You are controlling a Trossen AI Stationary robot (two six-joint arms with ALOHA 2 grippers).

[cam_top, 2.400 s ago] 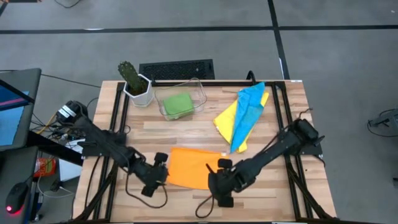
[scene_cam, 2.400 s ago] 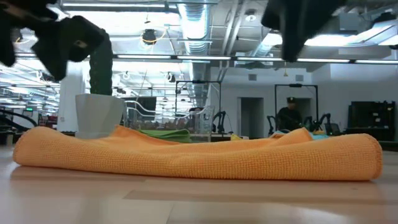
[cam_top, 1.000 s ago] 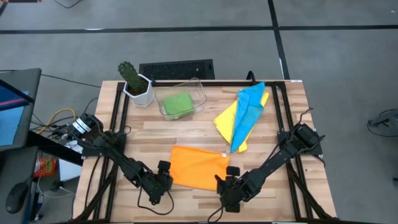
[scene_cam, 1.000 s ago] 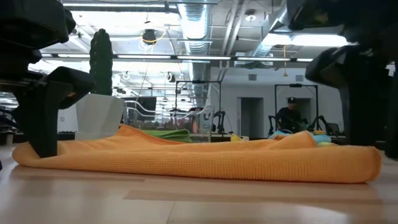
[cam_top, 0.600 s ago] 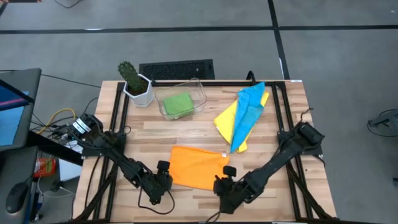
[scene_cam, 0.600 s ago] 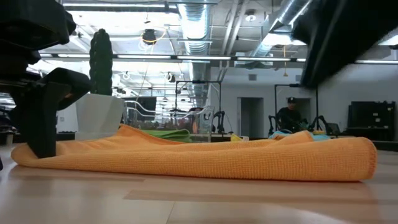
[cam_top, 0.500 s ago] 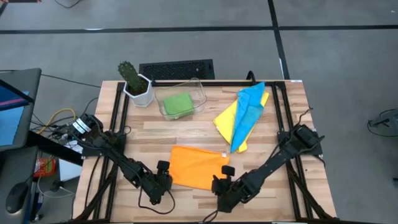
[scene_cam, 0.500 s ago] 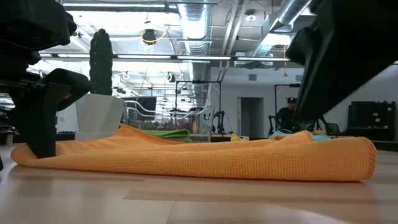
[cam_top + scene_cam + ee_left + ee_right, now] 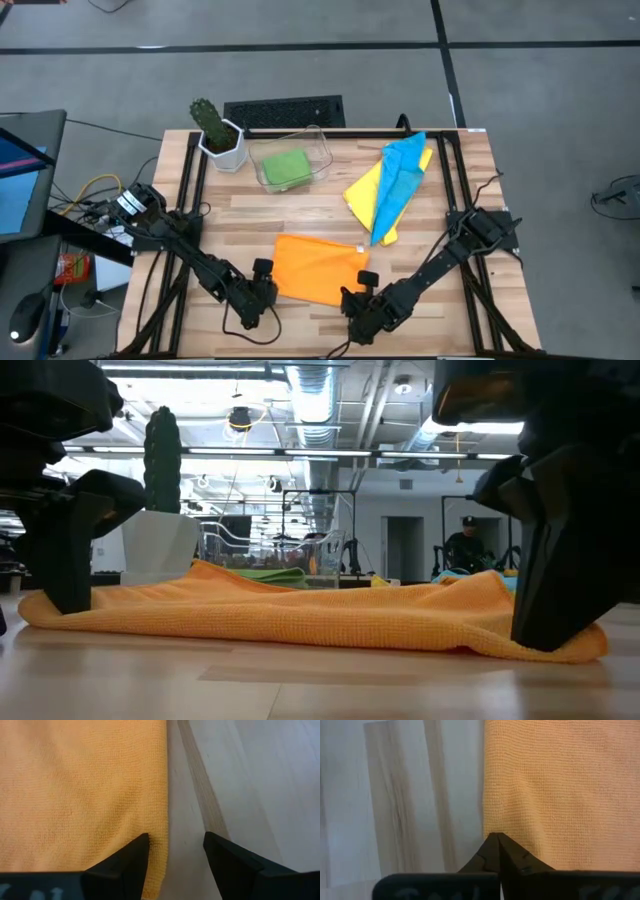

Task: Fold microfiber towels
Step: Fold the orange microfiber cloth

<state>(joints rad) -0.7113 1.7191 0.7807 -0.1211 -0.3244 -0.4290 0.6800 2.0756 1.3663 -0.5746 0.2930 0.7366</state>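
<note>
The orange towel [image 9: 318, 268] lies flat near the bench's [image 9: 440, 205] front edge; soft and floppy, it is best lifted by its near corners. The right gripper [image 9: 496, 839] pinches one corner; the left gripper [image 9: 174, 847] stands half-open astride the other.

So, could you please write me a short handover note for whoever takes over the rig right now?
Right hand: shut on the orange towel's near right corner.
Left hand: open, straddling its near left edge, not yet gripping.
Green towel: folded, in the clear bin.
Light blue towel lies over the yellow towel, both loose at the back right.
Left: fold orange, then blue and yellow.
</note>
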